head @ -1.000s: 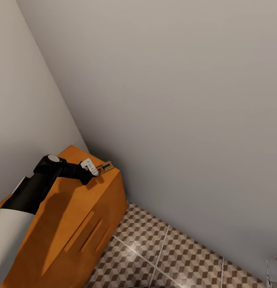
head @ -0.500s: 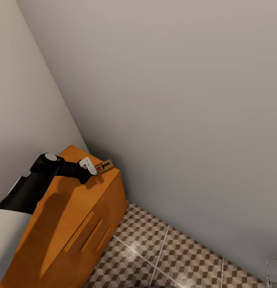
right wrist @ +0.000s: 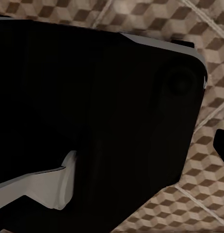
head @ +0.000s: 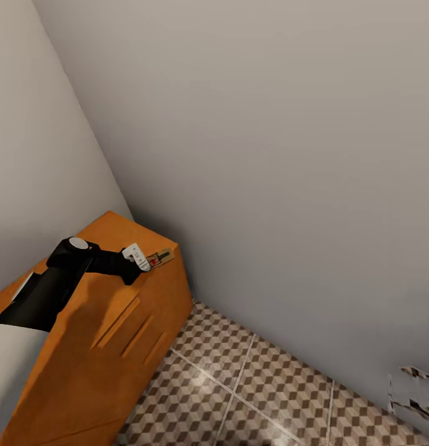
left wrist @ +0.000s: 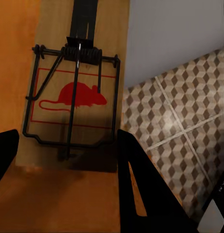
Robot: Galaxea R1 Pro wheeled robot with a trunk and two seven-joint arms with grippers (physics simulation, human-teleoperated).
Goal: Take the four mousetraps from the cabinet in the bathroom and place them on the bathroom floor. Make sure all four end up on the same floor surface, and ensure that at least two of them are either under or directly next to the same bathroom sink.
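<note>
I had my left arm stretched out over the cabinet (head: 109, 322), the long orange-brown wooden one that stood in the corner where two grey walls (head: 282, 155) met. From my head camera I saw the left gripper (head: 146, 263) at the far end of the cabinet top, close to the wall. One mousetrap (head: 160, 257) was held above the cabinet top there, right at the gripper's tip and near the cabinet's end edge.

My left wrist camera looked down on the same mousetrap (left wrist: 75, 92). It was a tan wooden board with dark wire, a coiled spring and a red mouse picture inside a red box. It was held up off the orange wood of the cabinet (left wrist: 54, 204). The two dark fingers (left wrist: 141, 184) of the left gripper (left wrist: 66, 155) were spread wide, one on each side of the near end of the trap. They were squeezing it and held it by its sides. One finger hung past the cabinet's end edge, above the bathroom floor (left wrist: 180, 116).

The bathroom floor (head: 264, 396) with its brown and beige cube tiles lay beside the cabinet and ran along the wall. A white thing with dark marks (head: 412, 393) stood on the floor far from the cabinet; I could not tell what it was.

My right wrist camera saw a big black robot part (right wrist: 92, 111) with a pale grey piece, and cube tiles (right wrist: 209, 160) around it. I could not tell how the right gripper stood
</note>
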